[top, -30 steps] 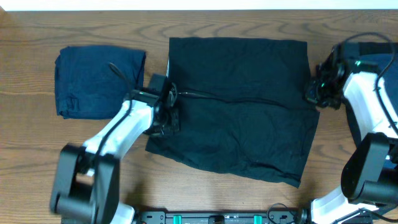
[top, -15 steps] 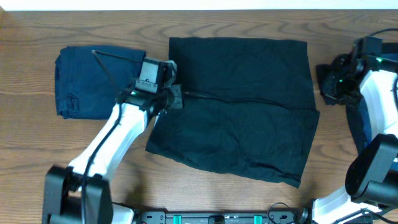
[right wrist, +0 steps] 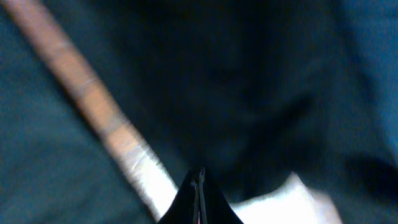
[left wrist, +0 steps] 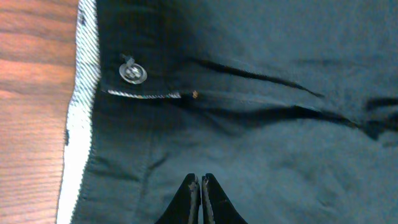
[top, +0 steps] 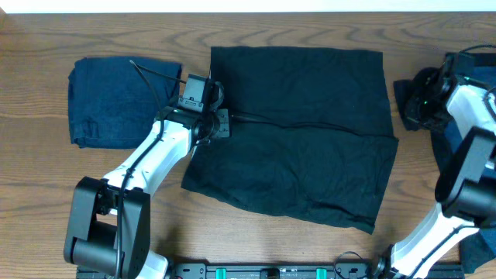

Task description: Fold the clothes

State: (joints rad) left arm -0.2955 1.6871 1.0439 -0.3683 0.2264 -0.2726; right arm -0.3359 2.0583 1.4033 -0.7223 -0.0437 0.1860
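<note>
Black cloth garment [top: 298,132] is spread flat mid-surface, upper half lapped over the lower along a crease running across it, so I'd call this one partly folded. Navy folded cloth rectangle [top: 116,101] is parked at the left, apart from the black piece, probably the done stack. More dark cloth in a rumpled heap [top: 401,87] sits at the right edge, likely the queue. Left end effector [top: 219,124] is over the black garment's left edge at the crease. The left wrist view shows it [left wrist: 200,186] clenched tip to tip with no cloth between the fingers, just below a small pale button [left wrist: 133,73] and next to the light waistband edge [left wrist: 78,124]. That looks like lining up on the waistband for the next fold. Right end effector [top: 411,112] is at the heap. Its wrist view is blurred, but it [right wrist: 198,180] reads as clenched on the heap's dark cloth, over a strip of brown wooden surface [right wrist: 93,99] between dark cloth. The left one needs to open before any pick.
</note>
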